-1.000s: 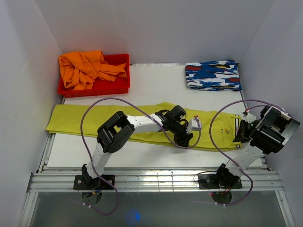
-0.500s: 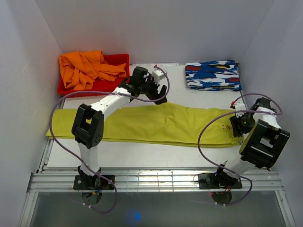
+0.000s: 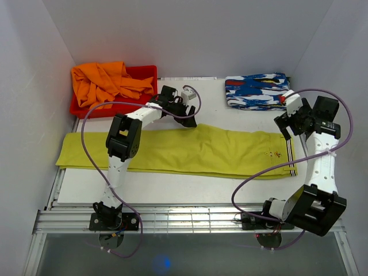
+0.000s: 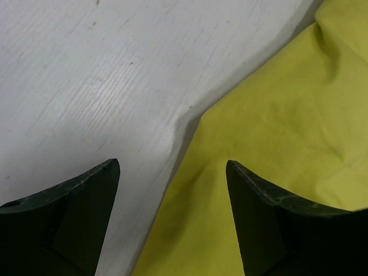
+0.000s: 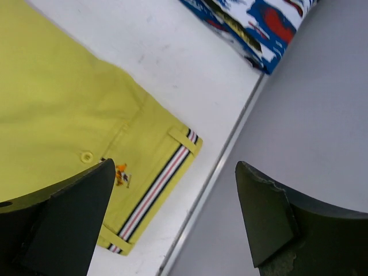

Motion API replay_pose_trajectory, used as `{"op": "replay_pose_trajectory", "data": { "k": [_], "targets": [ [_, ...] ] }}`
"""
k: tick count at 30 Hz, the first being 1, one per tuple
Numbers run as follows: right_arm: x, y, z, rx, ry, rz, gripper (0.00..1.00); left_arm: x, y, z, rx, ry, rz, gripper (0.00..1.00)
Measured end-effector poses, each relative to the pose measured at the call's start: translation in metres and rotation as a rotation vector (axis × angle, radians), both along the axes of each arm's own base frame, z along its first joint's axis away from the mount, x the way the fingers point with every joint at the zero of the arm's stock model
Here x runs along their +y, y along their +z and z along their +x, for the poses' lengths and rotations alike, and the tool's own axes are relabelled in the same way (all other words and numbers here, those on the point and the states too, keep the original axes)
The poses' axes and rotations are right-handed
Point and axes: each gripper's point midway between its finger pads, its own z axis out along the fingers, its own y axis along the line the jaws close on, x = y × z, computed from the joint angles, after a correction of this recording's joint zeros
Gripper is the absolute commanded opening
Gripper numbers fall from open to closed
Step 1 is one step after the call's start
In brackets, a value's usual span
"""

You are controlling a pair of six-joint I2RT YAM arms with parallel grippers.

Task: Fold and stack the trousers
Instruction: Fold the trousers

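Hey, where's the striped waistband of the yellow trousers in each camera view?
Top external: waistband right of centre, at the trousers' right end.
Left wrist: not in it; only plain yellow cloth.
Right wrist: waistband lower centre, running diagonally.
Shared landmark: the patterned cloth, beyond the waistband in top and right wrist views.

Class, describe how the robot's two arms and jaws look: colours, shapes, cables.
The left arm and right arm each have white tubular links joined by blocky black joints on black bases. A thin purple cable loops along each. The jaws are dark, tapered wedges.
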Motion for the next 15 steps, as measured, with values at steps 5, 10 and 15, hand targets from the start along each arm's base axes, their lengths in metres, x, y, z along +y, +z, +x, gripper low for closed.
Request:
{"op": "replay_pose_trajectory", "data": {
  "k": [5, 10, 15],
  "targets": [
    [0.048, 0.021, 0.013, -0.089, 0.103, 0.130, 0.92, -0.017, 0.005, -0.010, 0.055, -0.069, -0.088, 0.61],
    [0.090, 0.013, 0.040, -0.001, 0.189, 0.286, 0.93, -0.029, 0.000, -0.021, 0.149, -0.109, -0.160, 0.38],
    [0.134, -0.029, 0.076, 0.171, 0.264, 0.371, 0.79, -0.031, -0.005, -0.029, 0.213, -0.116, -0.182, 0.03]
  ]
}}
